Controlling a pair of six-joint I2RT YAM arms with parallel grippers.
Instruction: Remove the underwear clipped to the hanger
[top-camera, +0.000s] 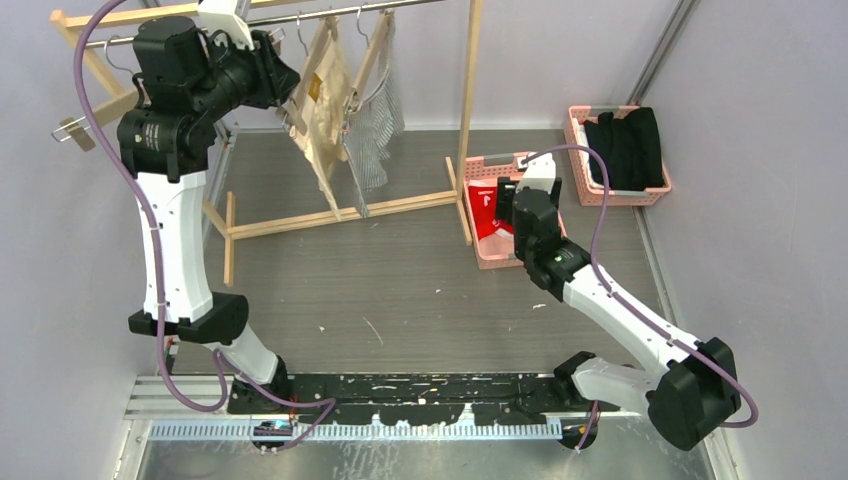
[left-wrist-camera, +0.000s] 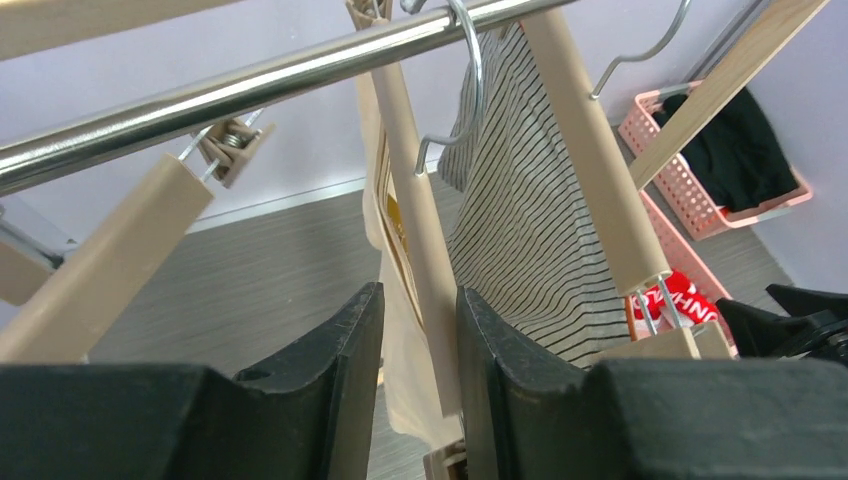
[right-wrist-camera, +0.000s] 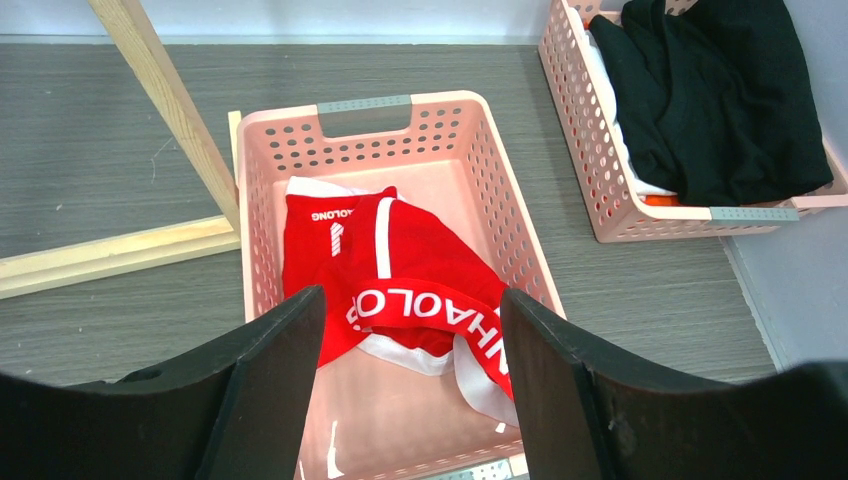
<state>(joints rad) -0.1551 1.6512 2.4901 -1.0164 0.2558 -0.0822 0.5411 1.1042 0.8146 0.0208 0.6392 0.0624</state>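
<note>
— Left pincer (left-wrist-camera: 420, 345): how is it being held?

— It is being held up just under the metal rail (left-wrist-camera: 250, 85), with its jaws parted only narrowly. A wooden hanger arm (left-wrist-camera: 415, 230) is being straddled between the fingers. The arm is lying close against one finger while a gap is being left at the other, so nothing is being pinched.

— Where is the underwear being seen from there?

— The cream shorts (left-wrist-camera: 405, 380) are being carried by that same hanger, draped right behind the arm and showing between the fingers. The pinstriped shorts (left-wrist-camera: 530, 230) are being carried by the next hanger (left-wrist-camera: 590, 160), just beyond the pincer on the same rail.

— And the right pincer (right-wrist-camera: 410, 350)?

— It is being held spread wide, with nothing gripped, directly above a pink basket (right-wrist-camera: 262, 200). The red shorts (right-wrist-camera: 400, 290) are lying crumpled in that basket, straight below the gap between the fingers, with white lettering being shown upward.

— What else is being shown near it?

— A second pink basket (right-wrist-camera: 610, 170) is being seen beyond the pincer and off to the side, apart from the first. A black garment (right-wrist-camera: 730, 90) is being held in it, piled above the rim.
</note>
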